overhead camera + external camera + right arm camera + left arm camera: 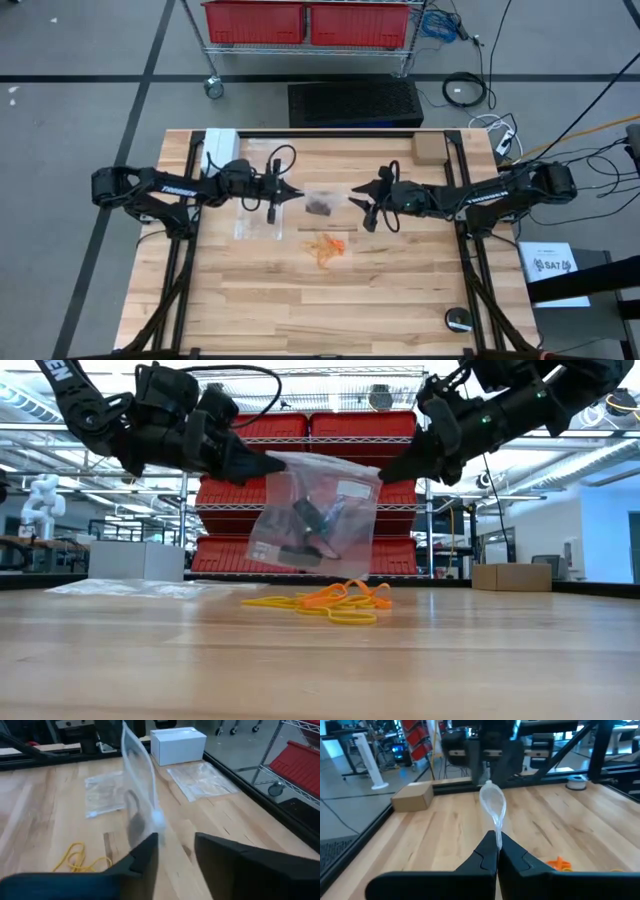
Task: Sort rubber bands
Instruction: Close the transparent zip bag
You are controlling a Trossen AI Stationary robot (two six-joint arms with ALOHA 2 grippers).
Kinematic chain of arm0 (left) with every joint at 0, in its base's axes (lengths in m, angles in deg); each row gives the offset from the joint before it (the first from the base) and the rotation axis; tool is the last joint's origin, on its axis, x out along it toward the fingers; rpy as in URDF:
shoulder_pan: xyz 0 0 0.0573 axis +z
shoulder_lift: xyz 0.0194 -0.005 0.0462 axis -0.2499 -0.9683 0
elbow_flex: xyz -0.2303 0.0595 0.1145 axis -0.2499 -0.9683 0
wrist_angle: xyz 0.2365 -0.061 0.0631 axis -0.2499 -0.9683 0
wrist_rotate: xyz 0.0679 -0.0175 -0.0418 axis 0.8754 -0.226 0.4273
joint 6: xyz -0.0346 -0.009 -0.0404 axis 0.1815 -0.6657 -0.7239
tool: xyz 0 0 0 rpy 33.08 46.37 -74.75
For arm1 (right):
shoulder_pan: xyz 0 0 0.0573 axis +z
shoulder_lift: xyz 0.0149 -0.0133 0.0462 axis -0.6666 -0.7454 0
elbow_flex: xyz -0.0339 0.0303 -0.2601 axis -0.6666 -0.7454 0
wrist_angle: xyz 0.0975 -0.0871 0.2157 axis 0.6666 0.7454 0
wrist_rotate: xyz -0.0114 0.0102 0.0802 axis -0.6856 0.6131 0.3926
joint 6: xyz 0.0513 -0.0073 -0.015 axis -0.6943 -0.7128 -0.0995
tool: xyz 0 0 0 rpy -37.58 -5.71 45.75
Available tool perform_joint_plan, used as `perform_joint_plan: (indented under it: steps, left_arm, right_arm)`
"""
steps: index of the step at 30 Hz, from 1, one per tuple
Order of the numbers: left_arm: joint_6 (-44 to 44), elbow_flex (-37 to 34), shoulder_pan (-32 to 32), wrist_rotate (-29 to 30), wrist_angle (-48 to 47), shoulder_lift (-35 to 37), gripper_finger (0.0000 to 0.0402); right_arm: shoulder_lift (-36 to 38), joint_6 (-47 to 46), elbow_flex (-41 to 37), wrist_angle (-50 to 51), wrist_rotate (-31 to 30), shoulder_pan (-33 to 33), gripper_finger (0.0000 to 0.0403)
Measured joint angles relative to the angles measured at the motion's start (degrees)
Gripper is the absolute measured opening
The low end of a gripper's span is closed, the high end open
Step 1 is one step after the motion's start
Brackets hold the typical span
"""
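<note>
A wooden worktop (260,300) seen from above, with two dark robot arms reaching toward its middle from either side. Between them hangs a clear plastic bag (315,515), lifted off the wood, with a few dark items, hard to make out, settled in its lower part. The left gripper (262,460) pinches the bag's upper corner, its fingers (487,855) pressed together on the thin plastic. The right gripper (385,472) is at the bag's opposite upper corner; its fingers (145,852) stand apart, one of them beside the bag's edge, and no grip on the bag shows from its wrist camera.

The rubber bands (335,600) lie in a loose tangle on the worktop just below and in front of the hanging bag, orange loops on top and yellowish ones spread around them. Flat clear bags (105,795) lie on the wood beyond the hanging bag on the left arm's side, near a white box (178,744). A small cardboard box (428,148) sits at the far edge behind the right arm, and red bins (305,22) fill a wire shelf past the worktop
</note>
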Motion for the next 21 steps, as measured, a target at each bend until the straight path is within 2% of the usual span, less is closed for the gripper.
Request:
perform_joint_plan:
  steps: [3,5,7,11,12,21]
  left_arm:
    - [0.0,0.0,-0.3,0.0,0.2,0.0,0.0002]
    - [0.0,0.0,-0.5,0.1,0.3,0.0,0.0002]
    - [0.0,0.0,-0.5,0.2,0.3,0.0,0.0002]
    - [-1.5,0.0,-0.5,0.2,1.2,0.0,0.0002]
    - [-1.9,0.0,-0.6,0.2,1.7,0.0,0.0002]
    - [-2.5,0.0,-2.8,5.6,4.2,0.0,0.0002]
  right_arm:
    - [0.0,0.4,0.0,-2.0,1.9,0.2,0.0159]
    - [0.0,1.2,0.0,-2.9,2.8,0.4,0.0159]
    - [-0.3,2.5,0.0,-3.6,2.8,0.5,0.0135]
    - [-1.7,3.8,0.0,-5.1,2.7,0.4,0.0032]
    - [-1.9,4.0,0.0,-6.0,2.7,0.4,0.0018]
    - [-2.1,4.8,2.5,-8.2,4.2,0.4,0.0003]
